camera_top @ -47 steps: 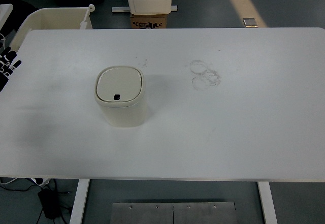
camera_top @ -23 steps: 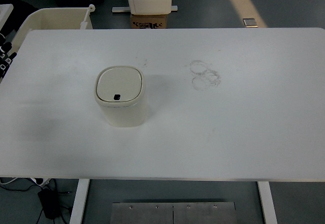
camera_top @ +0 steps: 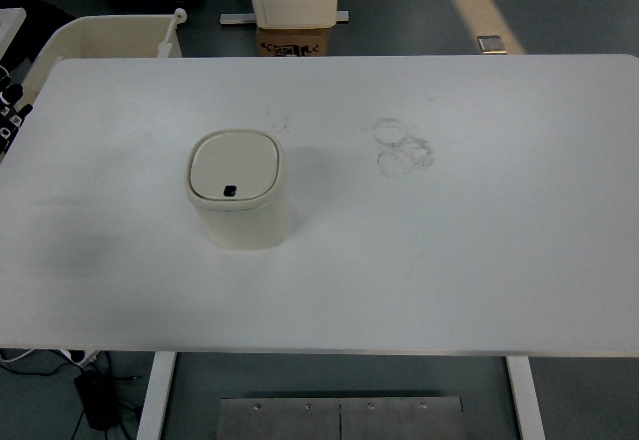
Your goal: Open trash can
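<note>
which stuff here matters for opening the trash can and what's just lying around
Part of the job:
- trash can, upright on the table
- its lid, shut
- left hand, barely showing at the left edge

Just lying about:
- ring stains on the table
- cream bin behind the table
- cardboard box on the floor

A lab or workshop: bare white table (camera_top: pixel 479 260) on metal legs, grey floor (camera_top: pixel 559 6), cardboard box (camera_top: pixel 293 41).

white table (camera_top: pixel 479 260) with faint ring marks (camera_top: pixel 402 147) | grey-blue floor (camera_top: pixel 399 1) with a pale stripe (camera_top: pixel 477 3) | cream bin (camera_top: pixel 100 37) past the far left corner | cardboard box (camera_top: pixel 293 41) behind the far edge | metal plate (camera_top: pixel 339 417) below the near edge
</note>
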{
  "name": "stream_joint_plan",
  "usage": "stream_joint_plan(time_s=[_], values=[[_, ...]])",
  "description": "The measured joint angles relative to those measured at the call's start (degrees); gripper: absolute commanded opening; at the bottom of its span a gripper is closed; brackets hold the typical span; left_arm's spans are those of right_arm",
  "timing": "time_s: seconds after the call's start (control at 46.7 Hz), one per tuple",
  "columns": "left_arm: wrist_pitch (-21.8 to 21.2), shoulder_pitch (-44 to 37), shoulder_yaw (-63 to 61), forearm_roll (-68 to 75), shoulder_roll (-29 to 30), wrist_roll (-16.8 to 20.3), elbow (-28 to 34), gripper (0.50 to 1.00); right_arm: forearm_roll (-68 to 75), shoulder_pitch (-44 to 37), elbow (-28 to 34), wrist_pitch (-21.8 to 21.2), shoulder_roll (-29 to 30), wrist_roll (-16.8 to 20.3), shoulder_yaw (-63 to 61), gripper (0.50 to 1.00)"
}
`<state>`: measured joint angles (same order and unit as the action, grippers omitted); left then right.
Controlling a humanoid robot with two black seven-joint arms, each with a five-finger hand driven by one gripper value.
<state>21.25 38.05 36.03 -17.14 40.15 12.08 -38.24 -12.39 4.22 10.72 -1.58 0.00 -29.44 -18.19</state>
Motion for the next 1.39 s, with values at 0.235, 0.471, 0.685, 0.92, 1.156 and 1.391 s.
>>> stream_joint_plan(time_s=[0.235, 0.471, 0.685, 0.92, 1.156, 1.391], values=[[-1.2, 0.6, -0.1, 0.1, 0.7, -0.9, -3.3, 1.0, 0.0, 0.0, 0.0, 0.0, 0.0, 0.0, 0.0, 0.991], [-7.9, 3.7, -0.5, 0.2, 7.5, -4.6, -17.3, 1.0, 0.0, -0.1, 0.0, 0.0, 0.0, 0.0, 0.0, 0.991], [-10.1, 11.7, -4.3, 1.7, 10.0, -9.1, -22.6, 1.0, 0.0, -0.1, 0.0, 0.0, 0.0, 0.0, 0.0, 0.991], [-10.1, 20.6, -16.1, 4.2, 11.4, -9.9, -26.5, 1.0, 0.0, -0.1, 0.0, 0.0, 0.0, 0.0, 0.0, 0.991], [-10.0, 28.4, -26.8, 6.5, 12.3, -10.9, -31.0, 1.0, 0.0, -0.1, 0.0, 0.0, 0.0, 0.0, 0.0, 0.991], [-9.8, 35.0, -34.9, 10.7, 12.6, -11.3, -37.1, 1.0, 0.0, -0.2, 0.0, 0.0, 0.0, 0.0, 0.0, 0.991]])
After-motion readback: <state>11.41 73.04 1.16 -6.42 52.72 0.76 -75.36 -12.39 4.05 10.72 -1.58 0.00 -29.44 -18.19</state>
